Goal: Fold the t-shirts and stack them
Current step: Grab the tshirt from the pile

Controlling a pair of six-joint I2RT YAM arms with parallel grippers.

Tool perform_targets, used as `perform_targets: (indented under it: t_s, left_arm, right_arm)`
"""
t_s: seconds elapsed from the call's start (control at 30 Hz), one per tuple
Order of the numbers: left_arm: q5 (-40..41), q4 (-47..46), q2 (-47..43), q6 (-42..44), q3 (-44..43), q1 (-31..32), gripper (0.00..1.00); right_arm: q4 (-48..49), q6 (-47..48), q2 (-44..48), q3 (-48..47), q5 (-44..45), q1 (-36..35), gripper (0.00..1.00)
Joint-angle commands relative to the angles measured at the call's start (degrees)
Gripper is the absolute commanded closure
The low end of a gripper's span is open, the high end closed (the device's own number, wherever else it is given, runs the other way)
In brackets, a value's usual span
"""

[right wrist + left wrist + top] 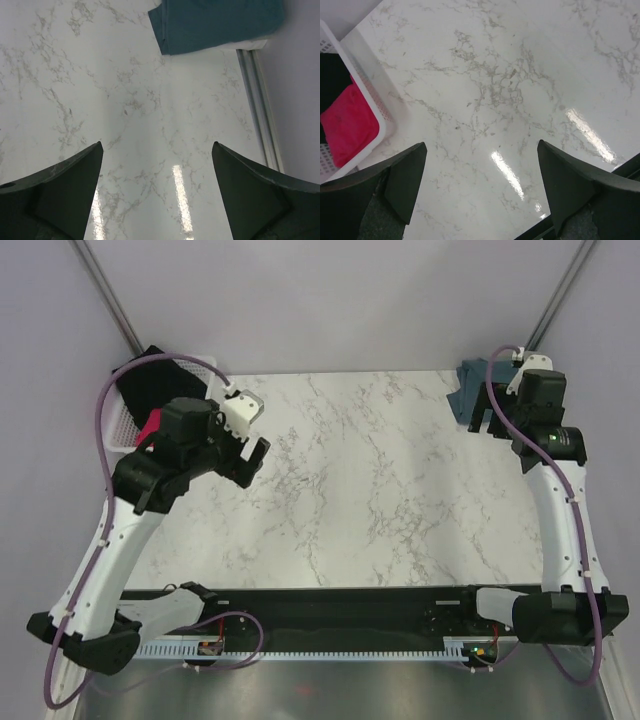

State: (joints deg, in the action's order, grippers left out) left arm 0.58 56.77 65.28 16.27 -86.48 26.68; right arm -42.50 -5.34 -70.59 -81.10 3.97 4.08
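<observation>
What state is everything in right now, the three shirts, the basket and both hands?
White basket: upright, holding two shirts.
Red t-shirt: bunched in the basket, unfolded.
Black t-shirt: bunched in the basket, unfolded.
Blue-grey t-shirt: flat at the far right corner of the table, apparently folded.
Left hand: open, empty, above the table.
Right hand: open, empty, above the table.

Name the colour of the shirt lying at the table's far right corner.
The t-shirt is dusty blue-grey, seen best in the right wrist view.
</observation>
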Motion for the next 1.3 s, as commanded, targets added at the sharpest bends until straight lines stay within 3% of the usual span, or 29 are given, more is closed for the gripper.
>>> perform_targets:
  t_s: [0.0,0.1,0.2,0.27,0.4,0.53,0.57,0.6,0.67,0.73,0.77,0.83,0.9,1.03,1.13,1.27]
  left_arm:
    - [-7.6,-3.0,-4.3,-5.6,5.7,-0.4,0.0]
    - [-6.4,-7.8,-9.5,-6.2,9.4,-0.4,0.0]
    - [1.7,-8.2,-8.0,-3.3,6.3,-0.4,0.0]
    - [7.4,-10.0,-7.0,0.2,5.8,-0.4,0.01]
    - [9.3,-11.9,-6.6,2.6,12.6,-1.1,0.01]
    - [9.3,-11.9,-3.9,2.6,14.4,-10.5,0.01]
    - [9.3,-11.9,-2.5,2.6,12.5,-12.7,0.01]
    - [11.2,-32.3,1.0,14.5,11.1,-14.9,0.02]
    - [6.5,-29.4,5.3,9.8,4.4,-22.4,0.04]
    - [0.8,-25.5,12.9,1.7,-1.2,-26.6,0.04]
    - [-0.6,-22.4,15.8,-0.8,-6.5,-31.9,0.04]
    - [-8.0,-20.7,22.7,-4.2,-10.6,-35.9,0.04]
    - [-8.8,-19.9,26.7,-4.6,-15.1,-36.7,0.04]
    - [-9.7,-16.3,38.4,-4.1,-23.3,-39.2,0.07]
    - [-11.4,-14.2,45.4,-3.7,-29.4,-42.0,0.09]
    - [-12.5,-13.4,50.9,-2.7,-33.3,-42.8,0.09]
  right_arm:
    - [-2.1,7.1,-3.2,1.0,4.7,0.0,0.02]
    - [-0.2,11.2,-6.3,1.4,1.9,0.0,0.02]
    - [0.5,12.5,-10.8,-1.9,-4.1,0.0,0.02]
    - [0.9,13.4,-13.5,-4.7,-14.2,-0.3,0.02]
    - [-0.4,14.9,-21.6,-8.4,-14.3,-3.4,0.02]
    - [2.4,13.6,-27.4,-15.6,-16.3,-10.2,0.02]
    - [5.3,12.4,-29.7,-17.2,-10.4,-12.1,0.02]
    - [7.2,10.1,-30.9,-18.8,-5.9,-13.8,0.02]
    - [9.1,0.9,-35.4,-26.1,7.3,-18.0,0.02]
    - [7.1,-4.1,-38.4,-36.3,8.6,-18.0,0.02]
    - [6.8,-6.8,-39.4,-38.3,8.3,-17.7,0.02]
    - [7.5,-6.2,-39.9,-41.5,-4.1,-15.2,0.02]
    - [7.8,-4.9,-41.4,-42.2,-17.7,-13.1,0.02]
    - [7.3,-6.2,-44.7,-43.1,-28.7,-10.6,0.02]
    - [6.0,-4.3,-46.3,-42.9,-31.0,-11.3,0.02]
    - [5.7,4.2,-46.2,-40.5,-21.4,-13.6,0.02]
